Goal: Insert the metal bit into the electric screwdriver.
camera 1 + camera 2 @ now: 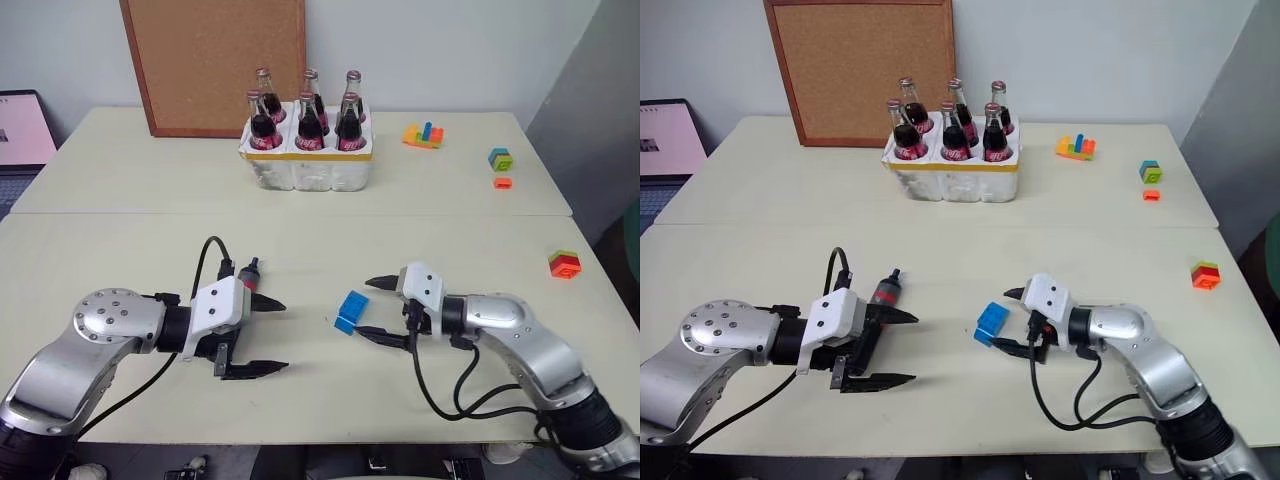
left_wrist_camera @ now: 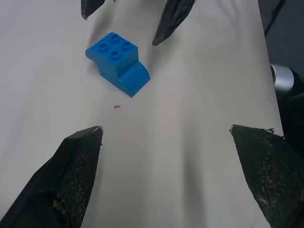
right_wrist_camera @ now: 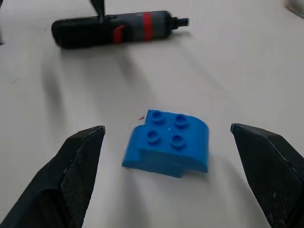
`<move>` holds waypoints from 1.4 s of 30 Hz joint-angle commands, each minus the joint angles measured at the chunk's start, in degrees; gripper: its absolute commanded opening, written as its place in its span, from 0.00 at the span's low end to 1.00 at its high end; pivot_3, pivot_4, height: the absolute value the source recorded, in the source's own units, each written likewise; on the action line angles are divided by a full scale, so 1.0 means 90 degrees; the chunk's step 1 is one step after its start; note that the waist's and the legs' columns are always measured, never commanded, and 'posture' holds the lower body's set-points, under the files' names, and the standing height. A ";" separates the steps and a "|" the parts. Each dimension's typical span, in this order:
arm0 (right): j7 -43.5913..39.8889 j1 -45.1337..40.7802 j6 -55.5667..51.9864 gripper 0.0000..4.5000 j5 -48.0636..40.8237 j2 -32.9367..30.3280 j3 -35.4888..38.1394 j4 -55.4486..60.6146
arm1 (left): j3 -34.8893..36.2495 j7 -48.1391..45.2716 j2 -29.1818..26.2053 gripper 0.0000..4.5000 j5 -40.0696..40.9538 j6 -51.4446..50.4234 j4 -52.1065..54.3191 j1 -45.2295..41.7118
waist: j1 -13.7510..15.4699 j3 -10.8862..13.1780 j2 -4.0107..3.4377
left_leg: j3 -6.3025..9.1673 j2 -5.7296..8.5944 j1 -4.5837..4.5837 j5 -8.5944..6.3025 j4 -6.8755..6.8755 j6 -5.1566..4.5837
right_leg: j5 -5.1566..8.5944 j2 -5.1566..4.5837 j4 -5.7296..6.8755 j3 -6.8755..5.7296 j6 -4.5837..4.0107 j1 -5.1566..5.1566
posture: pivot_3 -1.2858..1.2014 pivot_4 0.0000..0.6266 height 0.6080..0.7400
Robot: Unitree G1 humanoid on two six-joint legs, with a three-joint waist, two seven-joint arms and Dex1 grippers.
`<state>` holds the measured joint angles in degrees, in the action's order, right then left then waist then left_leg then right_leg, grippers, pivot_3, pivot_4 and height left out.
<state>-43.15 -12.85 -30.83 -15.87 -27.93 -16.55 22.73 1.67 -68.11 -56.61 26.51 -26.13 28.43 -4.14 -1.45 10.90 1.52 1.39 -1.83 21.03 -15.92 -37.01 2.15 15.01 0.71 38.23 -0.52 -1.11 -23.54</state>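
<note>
The electric screwdriver [image 3: 118,29], black with a red band, lies flat on the table. It sits just behind my left gripper's far finger and is partly hidden by that wrist [image 1: 250,272]. My left gripper [image 1: 285,336] stands open above the table with nothing between its fingers, pointing toward the right gripper. My right gripper [image 1: 363,307] is open too, its fingertips on either side of a blue brick [image 1: 350,311], apart from it. The same brick [image 2: 118,69] lies ahead of the left fingers [image 2: 80,161]. The metal bit is out of view.
A white crate [image 1: 310,172] with several cola bottles stands at the back centre, and a cork board [image 1: 215,60] leans behind it. A laptop [image 1: 22,130] sits at far left. Small coloured brick clusters [image 1: 423,135] [image 1: 564,265] lie to the right.
</note>
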 commanded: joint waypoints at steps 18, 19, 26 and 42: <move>0.0535 -0.0007 -0.0415 0.56 0.0188 0.0599 -0.0189 -0.0148 | -0.0367 -0.0048 0.0129 1.00 -0.0144 0.0290 -0.0170 -0.0319 | -0.0011 -0.0003 0.0004 | -0.0001 0.0003 -0.0017 0.0000 -0.0004 0.0000 | 0.0002 0.0003 0.0043 0.0003 -0.0003 -0.0006 | 0.52 0.24 1.00; 0.0545 -0.0016 -0.0374 0.52 0.0213 0.0594 -0.0191 -0.0149 | -0.0374 -0.0047 0.0135 1.00 -0.0159 0.0320 -0.0192 -0.0309 | -0.0011 -0.0003 0.0004 | -0.0002 0.0004 -0.0019 0.0000 -0.0004 0.0000 | 0.0002 0.0003 0.0044 0.0004 -0.0003 -0.0005 | 0.52 0.24 1.00; 0.0597 -0.0044 -0.0220 0.27 0.0279 0.0491 -0.0057 -0.0067 | -0.0376 -0.0058 0.0184 1.00 -0.0196 0.0454 -0.0276 -0.0273 | -0.0013 -0.0003 0.0005 | 0.0000 0.0003 -0.0021 0.0001 -0.0005 0.0000 | 0.0002 0.0004 0.0053 0.0002 -0.0003 -0.0005 | 0.52 0.24 1.00; 0.0523 0.0208 0.0385 0.27 0.0375 -0.0251 0.0568 0.0579 | -0.0408 0.0065 0.0448 1.00 -0.0104 0.0444 -0.0289 -0.0505 | -0.0007 -0.0003 0.0005 | 0.0000 0.0005 -0.0019 0.0001 -0.0008 0.0001 | 0.0002 0.0003 0.0056 0.0001 -0.0002 -0.0005 | 0.52 0.24 1.00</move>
<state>-38.46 -11.27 -28.95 -12.03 -29.45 -13.56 24.98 -2.15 -68.10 -53.16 24.84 -22.21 24.81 -7.52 -1.51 10.87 1.57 1.39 -1.79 20.85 -15.91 -37.08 2.15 15.03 0.74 38.73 -0.51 -1.13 -23.59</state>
